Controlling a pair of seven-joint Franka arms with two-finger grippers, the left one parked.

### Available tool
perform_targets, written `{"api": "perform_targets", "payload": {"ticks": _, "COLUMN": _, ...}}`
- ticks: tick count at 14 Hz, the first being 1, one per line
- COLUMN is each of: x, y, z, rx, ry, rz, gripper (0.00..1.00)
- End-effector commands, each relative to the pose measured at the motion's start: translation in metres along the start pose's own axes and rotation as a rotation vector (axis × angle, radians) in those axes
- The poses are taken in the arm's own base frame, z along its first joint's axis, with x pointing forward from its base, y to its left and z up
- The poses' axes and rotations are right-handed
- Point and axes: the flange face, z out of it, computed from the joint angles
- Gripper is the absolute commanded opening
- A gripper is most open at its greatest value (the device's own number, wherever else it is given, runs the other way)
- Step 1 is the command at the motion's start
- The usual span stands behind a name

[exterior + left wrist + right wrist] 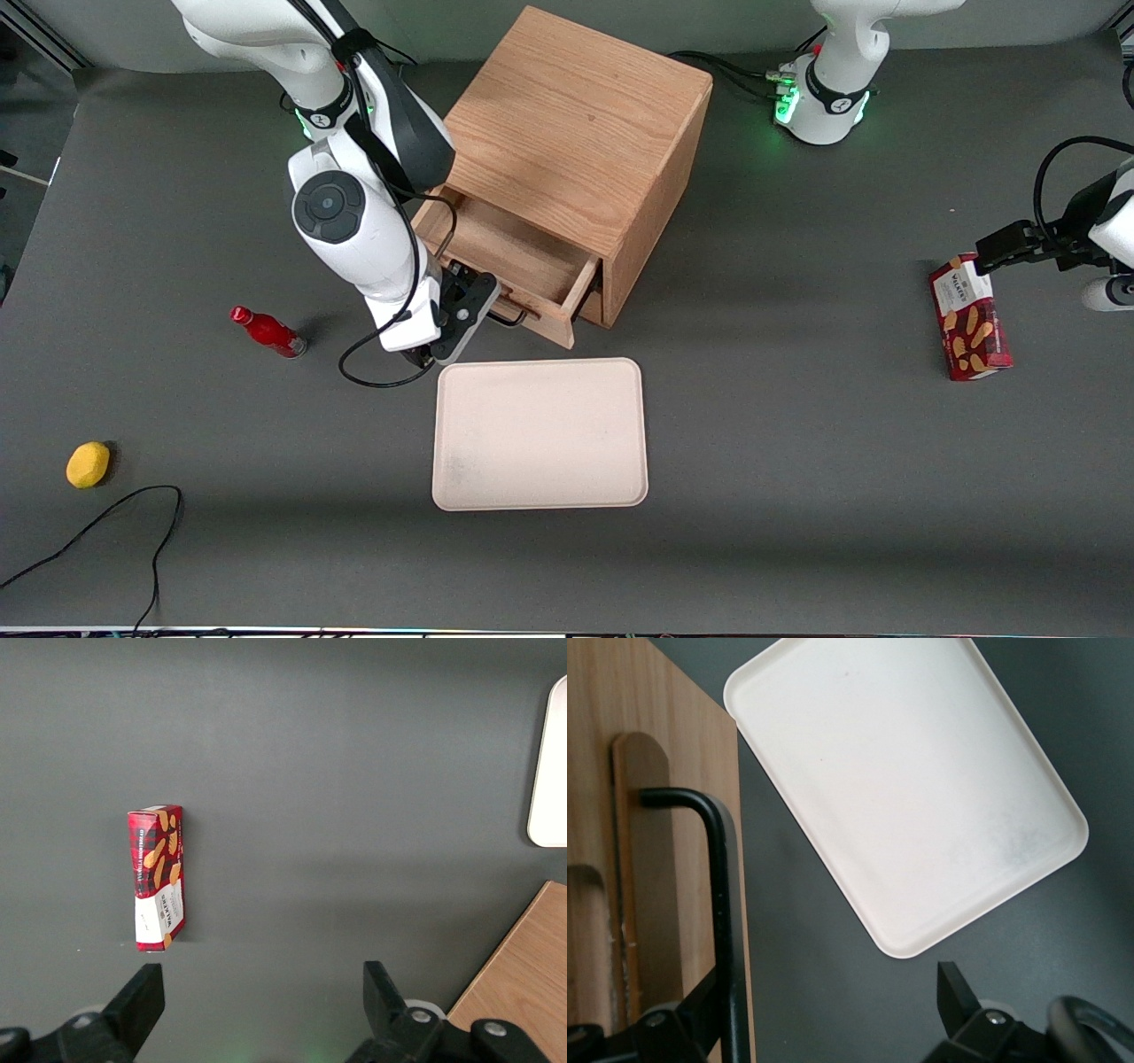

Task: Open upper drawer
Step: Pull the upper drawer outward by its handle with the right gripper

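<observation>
Upper drawer (523, 266) pulled partway out of oak cabinet (576, 133) near the tabletop's (797, 496) edge farthest from the front camera, gripper (461, 312) spread at its black handle (719, 904), just above cream tray (539, 434)

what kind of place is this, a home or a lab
Probably a robotics lab: two robot arms mounted at a grey table, the working arm's hand at the upper drawer, with loose props like a tray and biscuit box.

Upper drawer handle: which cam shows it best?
Right wrist view. The black bar handle of the upper drawer shows close up on the left of the frame, running down to one of the gripper jaws, which stand open. Front view shows the drawer pulled out, but the gripper hides most of the handle. Left wrist view shows none of it.
</observation>
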Motion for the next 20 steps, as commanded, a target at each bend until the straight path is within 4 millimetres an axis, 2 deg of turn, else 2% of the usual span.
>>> {"api": "perform_targets", "payload": {"ticks": 1, "x": 0.001, "y": 0.011, "z": -0.003, "rx": 0.000, "ry": 0.001, "rz": -0.015, "gripper": 1.00}}
{"api": "perform_targets", "payload": {"ticks": 9, "x": 0.003, "y": 0.039, "z": -0.012, "rx": 0.003, "ry": -0.008, "rz": 0.021, "gripper": 1.00}}
{"api": "perform_targets", "payload": {"ticks": 12, "x": 0.003, "y": 0.041, "z": -0.004, "rx": 0.006, "ry": -0.016, "rz": 0.021, "gripper": 1.00}}
{"api": "perform_targets", "payload": {"ticks": 15, "x": 0.003, "y": 0.051, "z": -0.001, "rx": 0.004, "ry": -0.015, "rz": 0.030, "gripper": 1.00}}
{"api": "perform_targets", "payload": {"ticks": 20, "x": 0.003, "y": 0.058, "z": -0.003, "rx": -0.001, "ry": -0.010, "rz": 0.035, "gripper": 1.00}}
